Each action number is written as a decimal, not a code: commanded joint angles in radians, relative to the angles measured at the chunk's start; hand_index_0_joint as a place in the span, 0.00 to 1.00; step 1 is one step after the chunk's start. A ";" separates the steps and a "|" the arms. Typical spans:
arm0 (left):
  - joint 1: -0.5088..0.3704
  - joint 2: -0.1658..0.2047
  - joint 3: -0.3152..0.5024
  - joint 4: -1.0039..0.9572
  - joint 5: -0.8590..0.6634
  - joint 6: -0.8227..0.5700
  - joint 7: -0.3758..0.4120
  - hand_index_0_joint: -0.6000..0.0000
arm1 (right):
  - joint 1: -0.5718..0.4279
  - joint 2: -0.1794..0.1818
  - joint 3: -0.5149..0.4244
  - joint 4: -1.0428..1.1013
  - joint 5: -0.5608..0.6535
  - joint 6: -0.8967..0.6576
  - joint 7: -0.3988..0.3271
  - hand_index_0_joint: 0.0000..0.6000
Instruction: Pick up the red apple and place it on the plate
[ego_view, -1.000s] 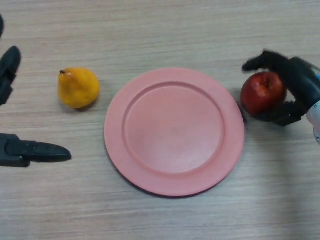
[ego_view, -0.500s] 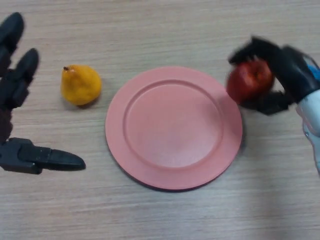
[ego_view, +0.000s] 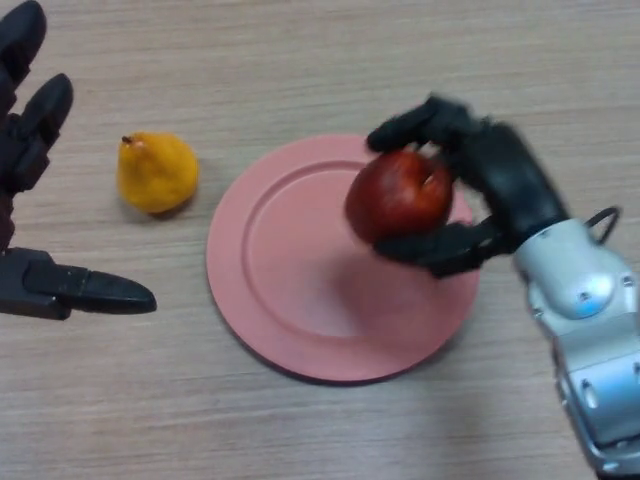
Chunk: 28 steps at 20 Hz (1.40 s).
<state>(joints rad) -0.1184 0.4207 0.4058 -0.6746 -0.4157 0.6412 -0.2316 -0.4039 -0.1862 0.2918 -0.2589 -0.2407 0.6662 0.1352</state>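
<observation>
Apple (ego_view: 398, 193) sat in my right hand (ego_view: 490, 185), fingers and thumb curled round it, held over the plate's (ego_view: 290, 300) two o'clock side. Pickup looked done; lowering and release were left, as I could not tell whether it touched the plate. Left hand (ego_view: 30, 230) idled at nine o'clock, fingers straight, holding nothing. Count: one apple, one plate, one pear (ego_view: 156, 172) at ten o'clock.
</observation>
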 joint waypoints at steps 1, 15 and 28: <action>-0.045 0.057 0.057 -0.030 0.006 -0.151 -0.020 1.00 | -0.045 -0.004 -0.014 -0.069 0.029 -0.062 -0.059 0.75; -0.123 0.067 -0.010 0.062 -0.029 -0.285 0.178 1.00 | -0.157 -0.004 -0.316 -0.219 0.422 0.153 -0.162 0.00; -0.109 0.039 -0.034 -0.060 -0.043 -0.145 0.150 1.00 | 0.101 -0.312 -0.614 -0.606 0.917 0.161 -0.335 0.00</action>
<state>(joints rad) -0.1942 0.4205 0.3195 -0.6741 -0.4554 0.5866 -0.0756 -0.2691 -0.4523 -0.2548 -0.8258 0.6989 0.9812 -0.1908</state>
